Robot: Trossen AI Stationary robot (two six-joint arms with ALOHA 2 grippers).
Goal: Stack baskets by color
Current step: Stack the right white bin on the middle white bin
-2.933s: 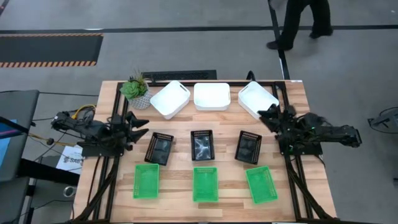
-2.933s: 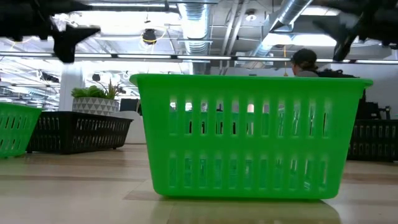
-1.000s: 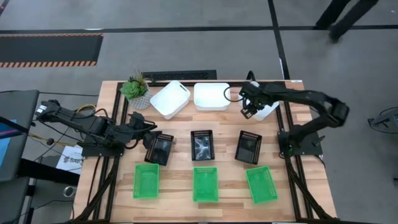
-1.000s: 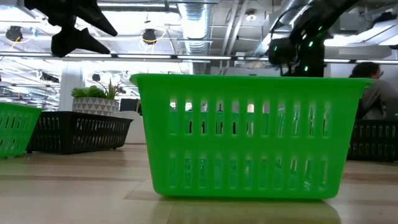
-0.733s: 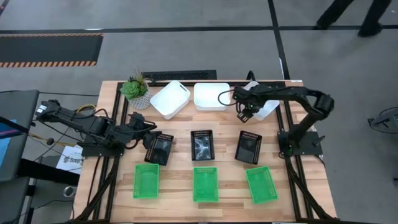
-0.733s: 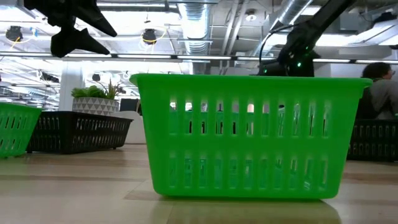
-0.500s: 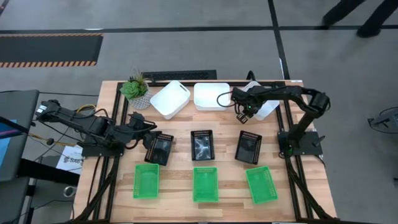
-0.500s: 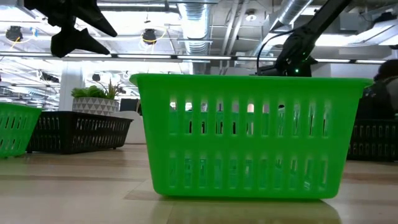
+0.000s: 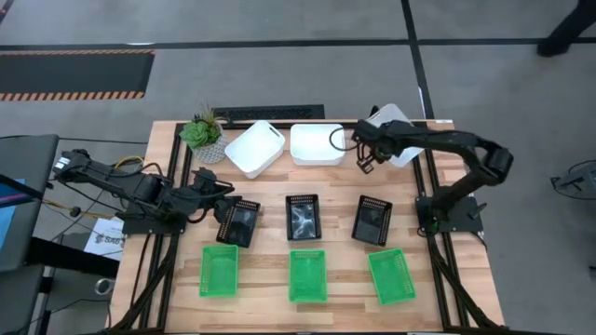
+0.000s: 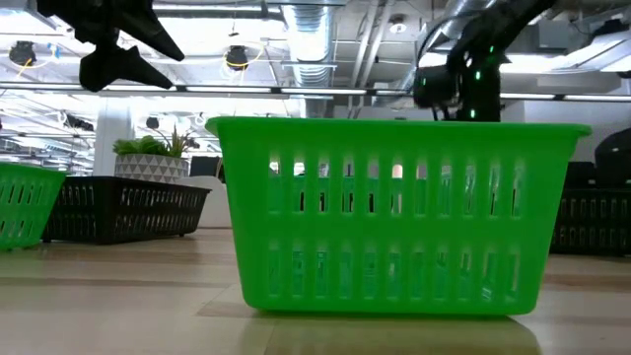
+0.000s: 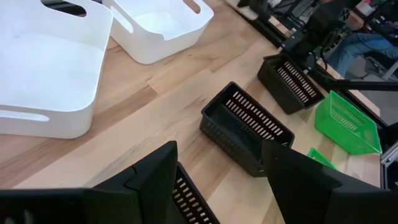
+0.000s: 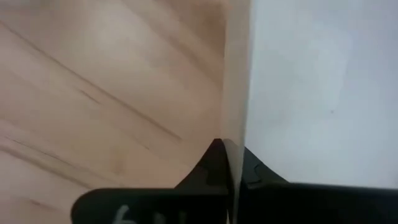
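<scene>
The right white basket point(image 9: 396, 122) has been lifted and tilted, pinched by its wall in the right gripper point(image 9: 363, 158) beside the middle white basket point(image 9: 317, 144); the left gripper point(image 9: 222, 191) is spread open.

White basket, held: solid white rounded-corner basket point(image 9: 396, 130), its thin wall nipped between the fingers of my right claw point(image 9: 361, 158), jaws closed on it; tilted, at the table's far right corner.
White basket, middle: point(image 9: 317, 144) flat on the wood, just beside my right claw.
White basket, left: point(image 9: 253, 149) turned at an angle, beyond the middle one from my right claw.
Black mesh baskets: three in a row, point(image 9: 239, 221) under my left claw point(image 9: 219, 186), point(image 9: 302, 217) between my claws, point(image 9: 372, 220) nearer than my right claw.
Green mesh baskets: three, point(image 9: 219, 271), point(image 9: 307, 275), point(image 9: 391, 276), upright in the nearest row, well apart from both claws.
</scene>
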